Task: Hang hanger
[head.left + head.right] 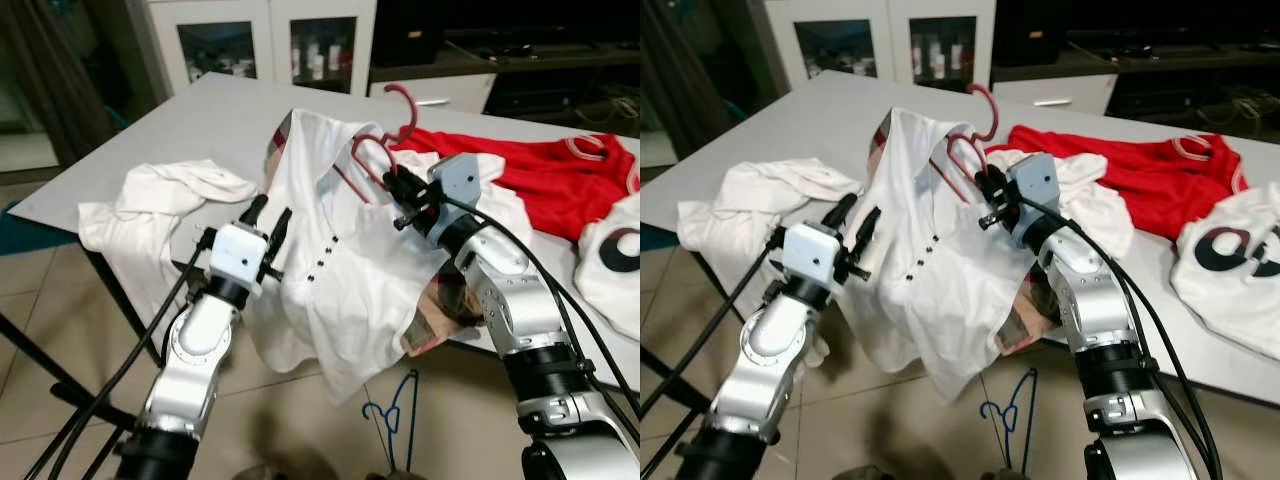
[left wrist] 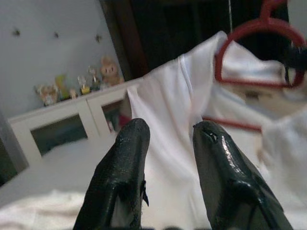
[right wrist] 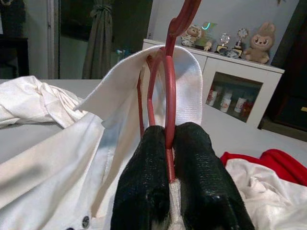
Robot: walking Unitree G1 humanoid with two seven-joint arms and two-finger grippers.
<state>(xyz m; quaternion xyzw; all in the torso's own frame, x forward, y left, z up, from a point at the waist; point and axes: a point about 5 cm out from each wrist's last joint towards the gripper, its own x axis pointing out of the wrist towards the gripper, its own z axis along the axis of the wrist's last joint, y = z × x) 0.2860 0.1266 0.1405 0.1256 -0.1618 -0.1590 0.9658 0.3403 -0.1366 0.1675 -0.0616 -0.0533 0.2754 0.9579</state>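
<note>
Red hanger (image 1: 372, 150) sits inside the neck of a white shirt (image 1: 330, 260), held up above the near edge of the grey table (image 1: 215, 115), hook pointing up; right gripper (image 1: 397, 196) is clenched on the hanger's bar, fingers (image 3: 192, 163) pinching the red rod, shirt draping down off the table edge toward the floor. Left gripper (image 1: 268, 222) hovers just beside the shirt's left side, fingers (image 2: 122, 163) parted and holding nothing. Crumpled white cloth (image 1: 165, 205) lies on the table to the left, red garment (image 1: 545, 175) behind on the right, blue hanger (image 1: 395, 415) on the tiled floor below.
</note>
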